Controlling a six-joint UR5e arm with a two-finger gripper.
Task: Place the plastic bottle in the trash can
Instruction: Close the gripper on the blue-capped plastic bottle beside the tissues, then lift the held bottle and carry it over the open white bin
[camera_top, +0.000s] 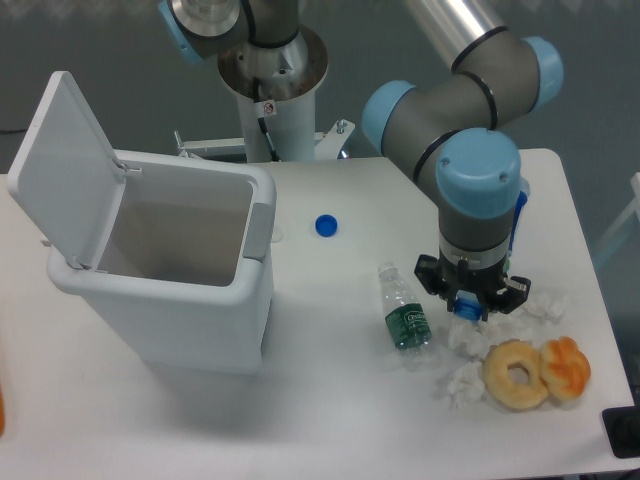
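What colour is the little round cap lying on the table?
Blue; the cap shows clearly in the fixed camera view, beside the open trash can.

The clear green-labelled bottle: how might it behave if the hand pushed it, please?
The clear green-labelled bottle lies on its side on the table, so a sideways push would probably roll it. It looks empty, so it is likely light and easily knocked away. Its thin clear wall may dent under a squeeze.
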